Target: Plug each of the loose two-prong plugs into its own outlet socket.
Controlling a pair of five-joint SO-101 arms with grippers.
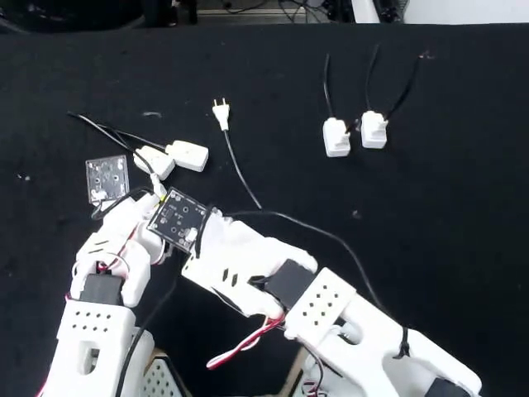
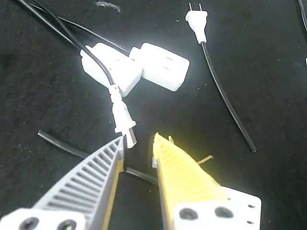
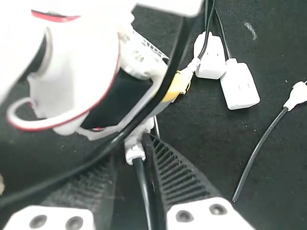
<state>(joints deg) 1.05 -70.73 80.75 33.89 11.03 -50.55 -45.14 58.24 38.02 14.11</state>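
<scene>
White two-prong plug on a black cable point(image 2: 123, 115) is seen lying on the black desk point(image 1: 463, 207) toward its left edge. Its cable is draped over one of two white rectangular outlet sockets point(image 2: 160, 67) that touch each other. The left gripper point(image 2: 139, 140) is held at the prongs, its jaws parted a little and gripping nothing, the grey tip just beside the prongs. The right gripper point(image 3: 139, 146) is close behind the left arm, its jaws clamped on a small white plug end point(image 3: 134, 152) with a black cable. A second loose white plug point(image 1: 221, 112) lies nearer the far edge. Two more white sockets point(image 1: 335, 136), each with a black cable, are set toward the right edge.
</scene>
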